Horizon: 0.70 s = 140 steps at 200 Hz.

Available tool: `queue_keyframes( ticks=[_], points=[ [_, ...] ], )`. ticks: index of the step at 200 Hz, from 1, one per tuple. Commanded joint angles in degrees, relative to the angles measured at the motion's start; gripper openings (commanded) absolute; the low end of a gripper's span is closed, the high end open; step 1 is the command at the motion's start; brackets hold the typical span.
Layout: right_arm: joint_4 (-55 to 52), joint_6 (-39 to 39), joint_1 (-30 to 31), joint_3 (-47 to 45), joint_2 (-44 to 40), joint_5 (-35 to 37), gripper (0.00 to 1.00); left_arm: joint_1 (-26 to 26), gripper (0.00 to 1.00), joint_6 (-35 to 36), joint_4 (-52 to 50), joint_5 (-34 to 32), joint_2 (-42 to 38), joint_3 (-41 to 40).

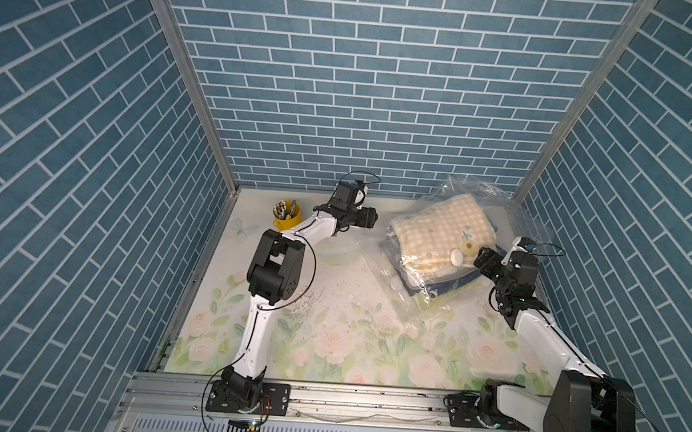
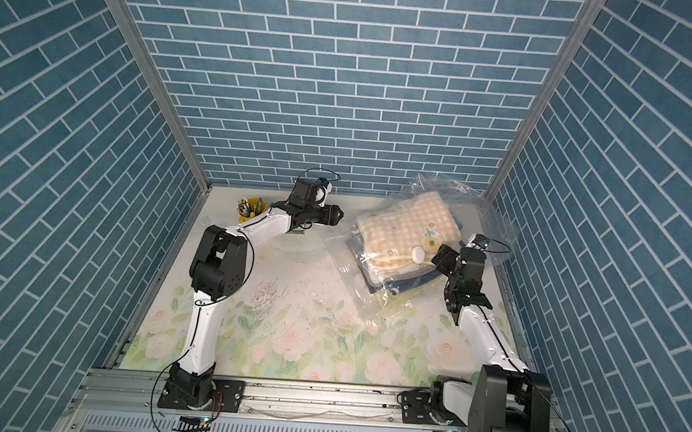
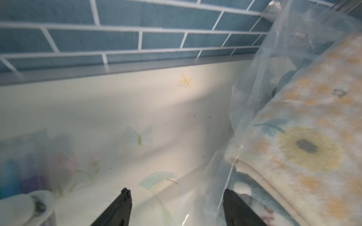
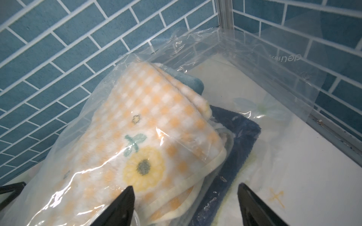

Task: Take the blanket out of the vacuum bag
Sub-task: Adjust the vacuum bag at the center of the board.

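The vacuum bag [image 1: 390, 278] [image 2: 349, 267] lies crumpled in the back right corner, with its round white valve [image 1: 457, 257] on top. Inside is the folded blanket [image 1: 439, 227] [image 2: 406, 221], yellow-and-white check with a sunflower, over dark blue fabric. My left gripper [image 1: 371, 218] [image 2: 338, 215] hovers open at the bag's left edge. In the left wrist view the bag's loose film [image 3: 254, 97] reaches between the spread jaws of the left gripper [image 3: 176, 193], beside the blanket [image 3: 313, 137]. My right gripper [image 1: 484, 260] [image 4: 185, 186] stands open over the bagged blanket [image 4: 147, 117], next to the valve.
A yellow pen cup [image 1: 287, 217] [image 2: 251, 212] stands at the back left, close behind my left forearm. Blue brick walls close in the floral table [image 1: 350, 309] on three sides. The bag's open end [image 4: 254, 58] rests against the right wall corner.
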Motion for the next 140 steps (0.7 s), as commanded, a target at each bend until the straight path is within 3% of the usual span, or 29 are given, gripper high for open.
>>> queue_keyframes(
  ticks=[1, 41, 67, 90, 117, 132, 140],
  points=[
    [-0.58, -0.04, -0.65, -0.66, 0.94, -1.80, 0.83, -0.15, 0.67, 4.33, -4.78, 5.70, -0.14, 0.62],
    [0.21, 0.13, -0.83, -0.98, 1.92, -2.77, 0.82, -0.22, 0.37, 4.23, -0.93, 11.78, -4.41, -8.34],
    [0.82, 0.64, -0.90, -1.20, 2.45, -3.29, 0.81, -0.33, 0.34, 3.85, 2.42, 13.49, -7.43, -14.20],
    [0.47, 0.67, -0.96, -1.24, 2.30, -3.52, 0.81, -0.40, 0.11, 3.74, 2.69, 13.61, -8.54, -17.05],
    [0.17, 0.73, -1.03, -1.16, 1.84, -2.99, 0.81, -0.47, 0.13, 2.46, 6.67, 13.92, -12.49, -21.71],
    [-0.13, 0.69, -1.13, -0.99, 1.75, -2.99, 0.82, -0.64, 0.28, 2.62, 6.33, 13.44, -13.38, -22.13],
    [-0.07, 0.38, -1.20, -1.03, 1.60, -3.16, 0.84, -0.73, 0.31, 2.88, 5.90, 13.31, -13.31, -22.09]
  ],
)
